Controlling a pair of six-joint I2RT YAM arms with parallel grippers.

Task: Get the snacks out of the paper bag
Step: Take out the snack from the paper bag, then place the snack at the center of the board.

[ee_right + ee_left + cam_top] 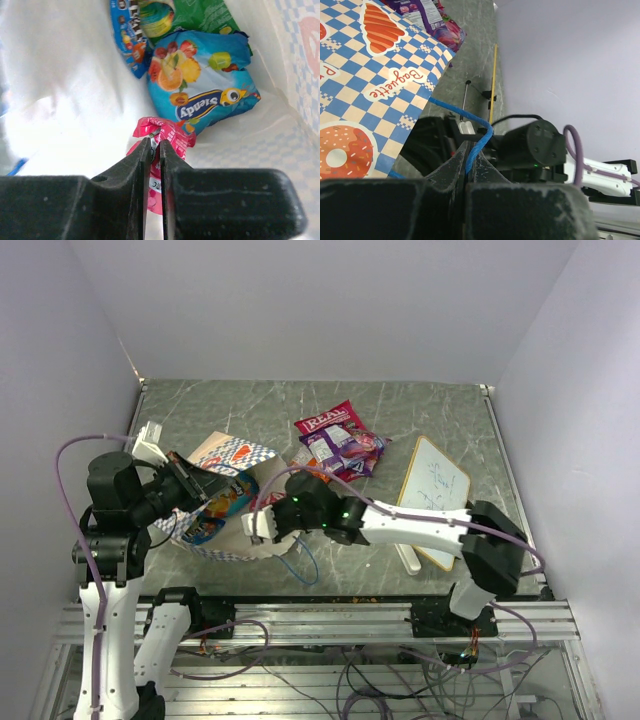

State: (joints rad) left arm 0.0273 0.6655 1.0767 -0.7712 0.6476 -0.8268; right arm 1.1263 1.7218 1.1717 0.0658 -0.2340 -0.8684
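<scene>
Two snacks at least lie out on the tabletop (250, 405), around its middle toward the far edge: a red bag (328, 422) with white lettering and a purple packet (345, 452) touching it. The paper bag (240, 452) lies on its side near the left near corner.

The left end effector (470, 165) is clenched on the bag's blue string handle (465, 116). The right end effector (155, 150) is inside the bag, pinched on the crimped edge of a small pink-red packet (170, 132). Deeper in sit a blue fruit-printed packet (200, 85), a dark blue packet (131, 42) and a green one (200, 12), so I judge most of the work is left.

Paper walls stand close on both sides of the right end effector, and the only way out looks to be back through the mouth. Hardly any bare tabletop lies between the bag and the freed snacks. The whiteboard (432, 490), near the right edge, is well apart from the bag.
</scene>
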